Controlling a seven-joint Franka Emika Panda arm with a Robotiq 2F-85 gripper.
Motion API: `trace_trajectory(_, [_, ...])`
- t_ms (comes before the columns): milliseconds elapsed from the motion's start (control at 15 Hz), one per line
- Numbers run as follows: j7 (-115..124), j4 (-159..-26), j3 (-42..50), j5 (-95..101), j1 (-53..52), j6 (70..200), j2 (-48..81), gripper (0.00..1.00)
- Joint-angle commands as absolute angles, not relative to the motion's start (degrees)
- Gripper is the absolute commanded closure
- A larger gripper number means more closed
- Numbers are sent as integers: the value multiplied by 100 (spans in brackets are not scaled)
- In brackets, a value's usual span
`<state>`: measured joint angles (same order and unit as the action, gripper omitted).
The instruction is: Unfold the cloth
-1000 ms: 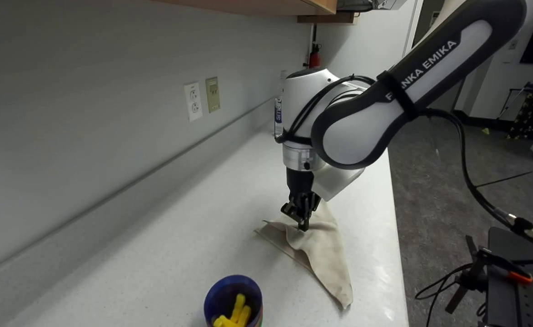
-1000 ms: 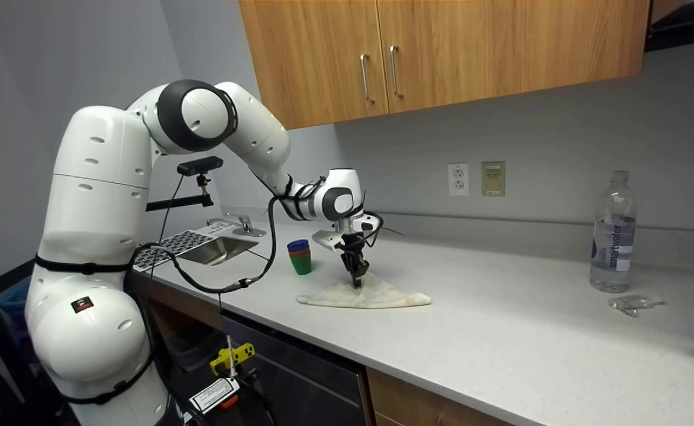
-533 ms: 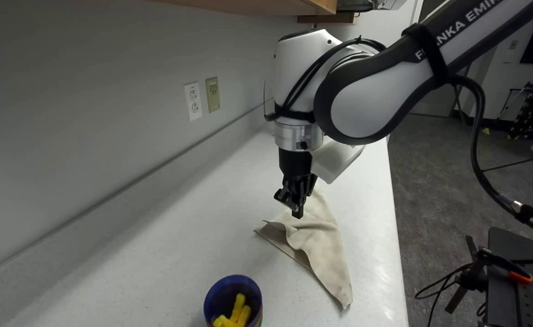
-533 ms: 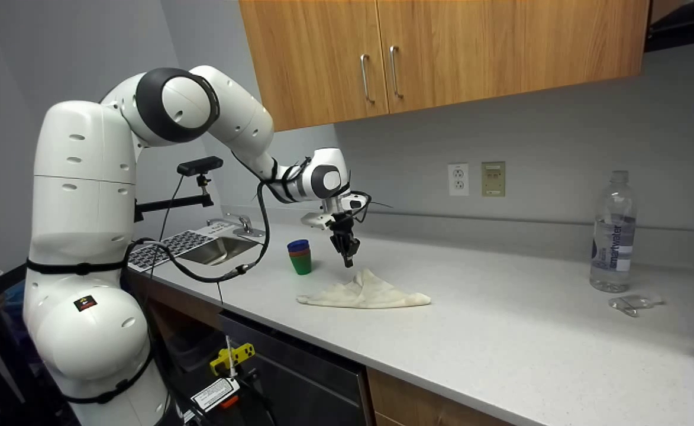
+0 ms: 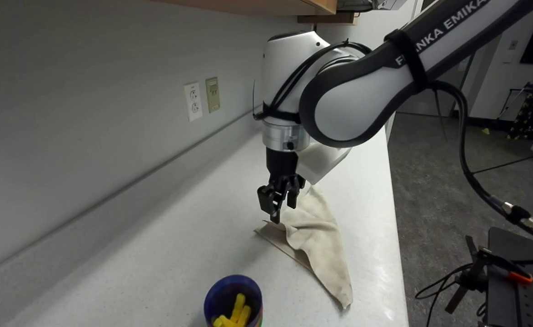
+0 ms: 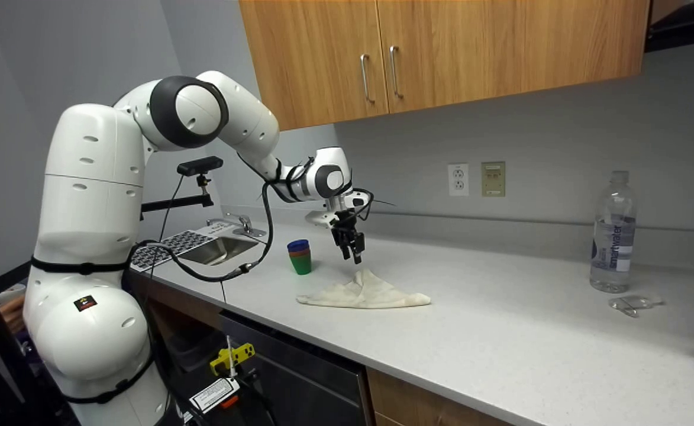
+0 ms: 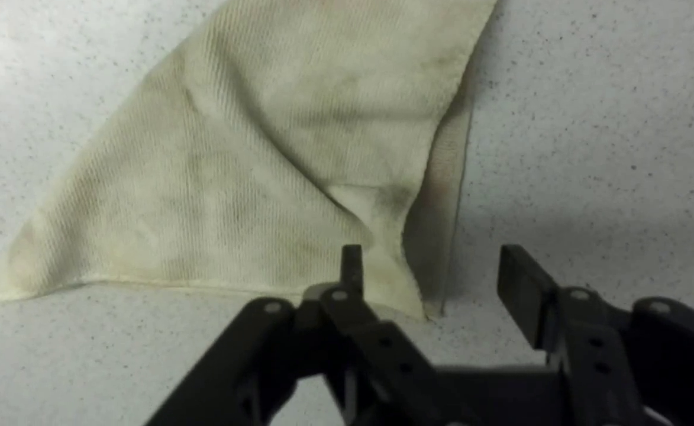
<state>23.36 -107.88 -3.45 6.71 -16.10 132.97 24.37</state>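
One cloth [image 7: 276, 165] is laid on the pale, finely speckled counter [image 6: 500, 337], folded into a rough triangle. It is made of soft beige fabric, ribbed in its weave, and is marked by brownish and faint reddish stains. Two layers can be counted at one edge, and across the upper layer a rounded crease is formed. Above one corner the gripper [image 7: 432, 263] is positioned, apart from the fabric; its two fingers [image 7: 352, 266] are parted to a moderate gap — nothing is held between them.

Near the cloth, three smooth round cups [image 6: 300, 260] are stacked, one inside another: a blue, a reddish-brown and a green. In the top one, the blue, stick-like yellow pieces [image 5: 236, 311] are contained; their exact number cannot be told. Well apart, one clear, labelled bottle [image 6: 614, 236] is stood upright, and just beside it a small transparent thing [image 6: 629, 305] is laid. On the wall [image 6: 406, 160], two plates [image 6: 458, 180] are mounted, one white, one beige.
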Motion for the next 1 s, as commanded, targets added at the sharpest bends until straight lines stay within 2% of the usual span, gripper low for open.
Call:
trace_trajectory(0, [2429,-10438,-264,793,-1659,13417,2851,6])
trace_trajectory(67, [2432,-10388,-250,785,-1669,13444,2933,1])
trace_trajectory(133, [2420,-10325,-245,758,-1671,13448,3020,0])
trace_trajectory(667, [2400,-9935,-196,730,-1716,13406,3460,2])
trace_trajectory(733, [2398,-9919,-195,717,-1710,13412,3488,4])
trace_trajectory(867, [2400,-9890,-187,700,-1703,13430,3545,29])
trace_trajectory(933, [2396,-9880,-183,693,-1700,13430,3565,31])
